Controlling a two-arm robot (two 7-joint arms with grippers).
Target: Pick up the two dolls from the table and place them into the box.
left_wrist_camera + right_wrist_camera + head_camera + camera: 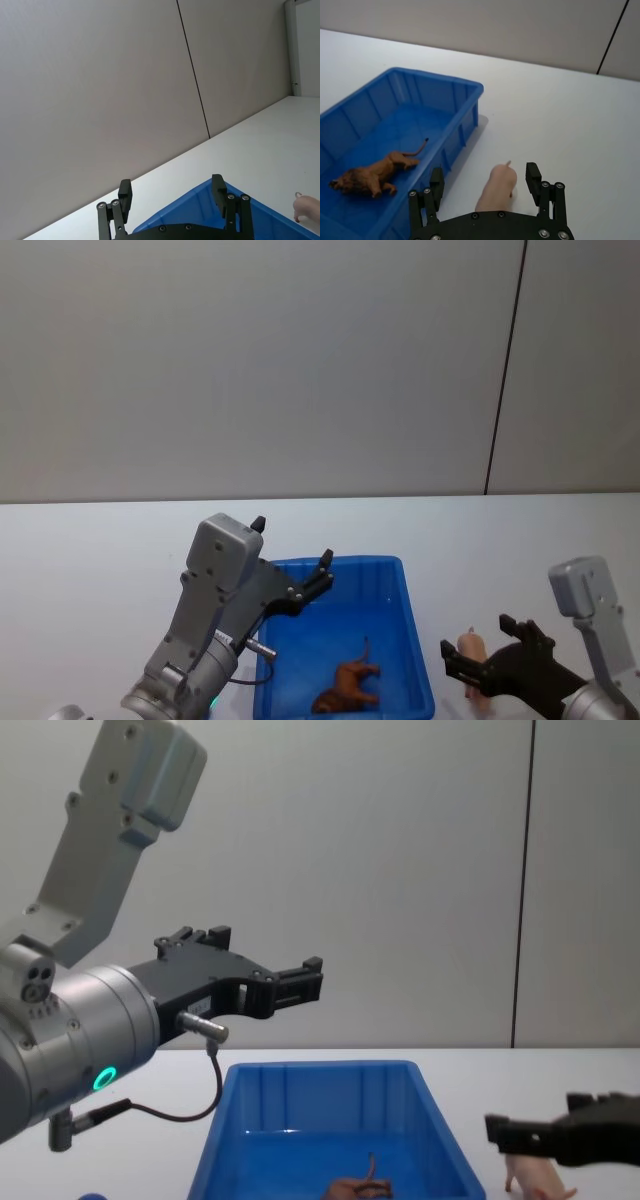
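Now the right end effector, fingers spread, straddles the pink pig, which stands on the table just beside the box. The brown maned animal lies on its side inside the box; the left end effector hovers above, spread and empty.

1. The left end effector hangs above the box corner, fingers spread apart.
2. The white surface runs to a grey wall.
3. Part of the pig shows just beside the box.
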